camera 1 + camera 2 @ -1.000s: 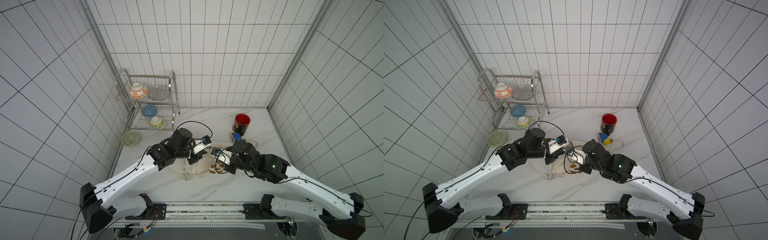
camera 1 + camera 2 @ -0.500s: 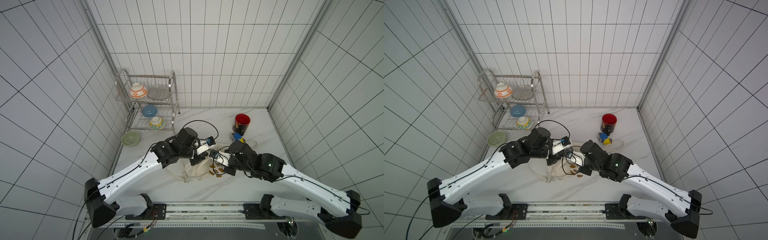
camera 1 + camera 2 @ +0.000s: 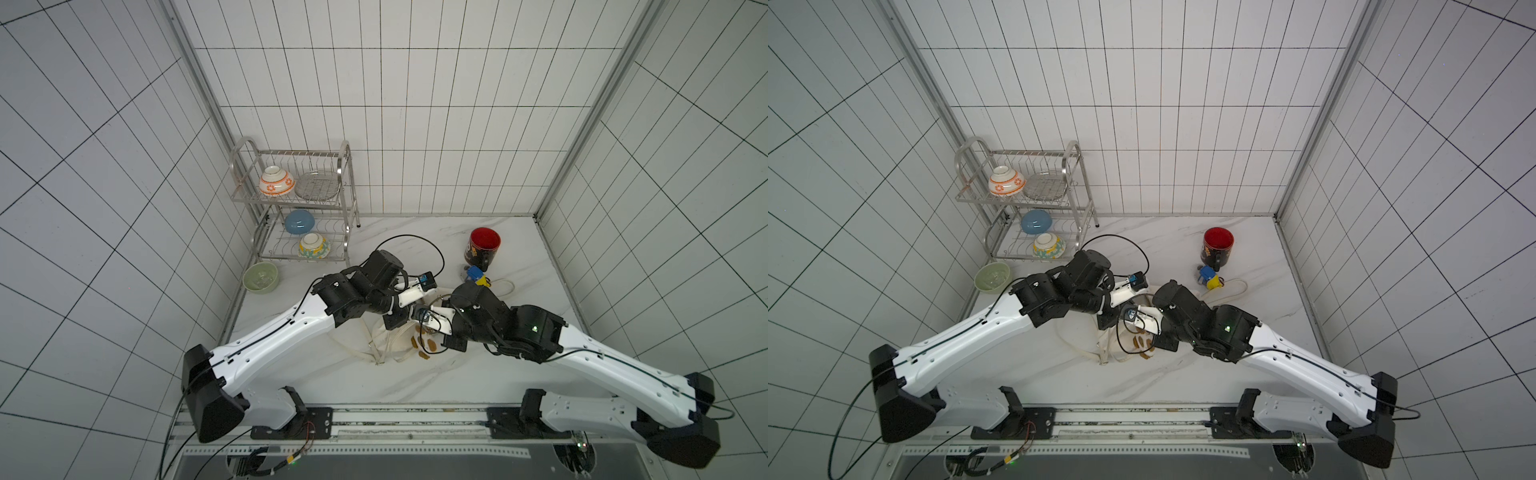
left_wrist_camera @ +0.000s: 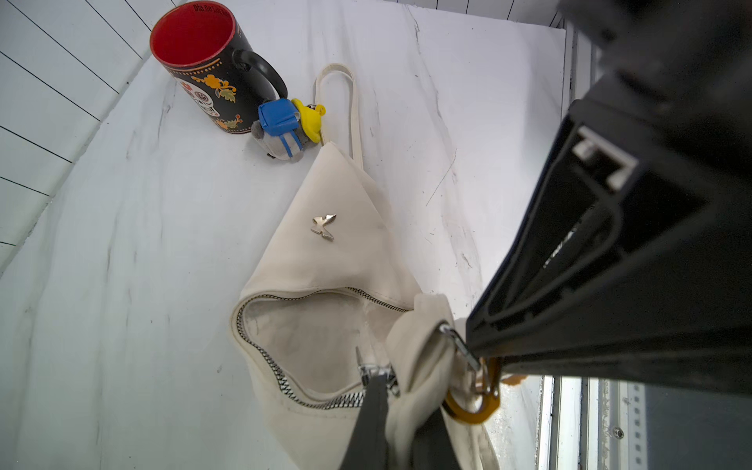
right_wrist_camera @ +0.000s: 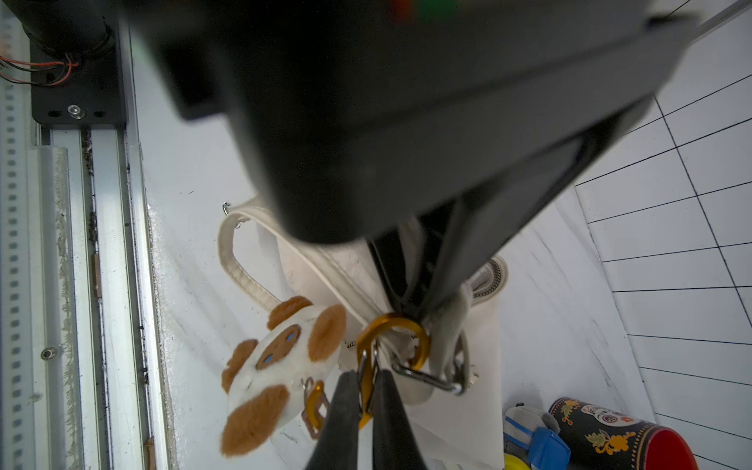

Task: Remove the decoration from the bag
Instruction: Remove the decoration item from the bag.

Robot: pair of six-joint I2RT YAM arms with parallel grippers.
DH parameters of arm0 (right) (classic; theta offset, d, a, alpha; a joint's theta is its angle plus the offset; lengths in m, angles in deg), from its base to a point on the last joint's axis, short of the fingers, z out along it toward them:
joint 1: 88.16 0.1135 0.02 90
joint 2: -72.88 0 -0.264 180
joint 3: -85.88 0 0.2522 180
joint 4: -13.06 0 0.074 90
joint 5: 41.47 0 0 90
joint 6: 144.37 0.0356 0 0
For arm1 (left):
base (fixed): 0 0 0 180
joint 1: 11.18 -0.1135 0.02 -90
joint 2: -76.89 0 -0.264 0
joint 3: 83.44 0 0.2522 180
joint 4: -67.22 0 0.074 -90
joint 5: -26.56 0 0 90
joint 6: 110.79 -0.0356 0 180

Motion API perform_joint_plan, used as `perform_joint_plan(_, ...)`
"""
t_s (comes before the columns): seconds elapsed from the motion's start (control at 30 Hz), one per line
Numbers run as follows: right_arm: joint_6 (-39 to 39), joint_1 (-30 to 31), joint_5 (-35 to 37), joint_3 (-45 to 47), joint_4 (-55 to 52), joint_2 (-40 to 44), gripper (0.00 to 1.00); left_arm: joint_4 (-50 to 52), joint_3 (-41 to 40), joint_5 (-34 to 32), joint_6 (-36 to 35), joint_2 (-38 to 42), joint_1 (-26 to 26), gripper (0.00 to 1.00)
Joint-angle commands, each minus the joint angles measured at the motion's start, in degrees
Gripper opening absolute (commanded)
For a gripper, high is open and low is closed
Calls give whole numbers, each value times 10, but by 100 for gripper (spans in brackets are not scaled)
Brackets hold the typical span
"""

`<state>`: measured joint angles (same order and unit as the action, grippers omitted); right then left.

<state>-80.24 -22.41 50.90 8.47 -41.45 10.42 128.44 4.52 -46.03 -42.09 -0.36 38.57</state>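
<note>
The cream bag lies at mid-table with its zip open and a gold butterfly stud showing. My left gripper is shut on a bunched fold of the bag beside the zip. The decoration, a white-and-brown plush, hangs from an orange carabiner clipped to the bag's metal ring. My right gripper is shut on that carabiner's gate side. In both top views the two grippers meet over the bag, and only the plush's brown patches show beneath them.
A black mug with a red inside stands at the back right, a small blue-and-yellow plush and a loop of bag strap beside it. A wire dish rack with bowls and a green bowl stand at the back left.
The left arm has shifted a little to the right and the right gripper a little toward the front, bringing the wrists closer over the bag. Both grippers have stayed shut.
</note>
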Motion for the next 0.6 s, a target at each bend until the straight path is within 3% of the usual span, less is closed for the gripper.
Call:
perform_joint_plan(0.0,8,6,20,-11,12,-12,0,-2,24,47,6,-4,5,0)
perform_joint_plan(0.2,-18,9,37,-6,29,-1,0,31,35,83,3,-23,5,0)
perform_joint_plan(0.57,-60,30,-29,17,22,8,0,44,61,80,12,-42,3,0)
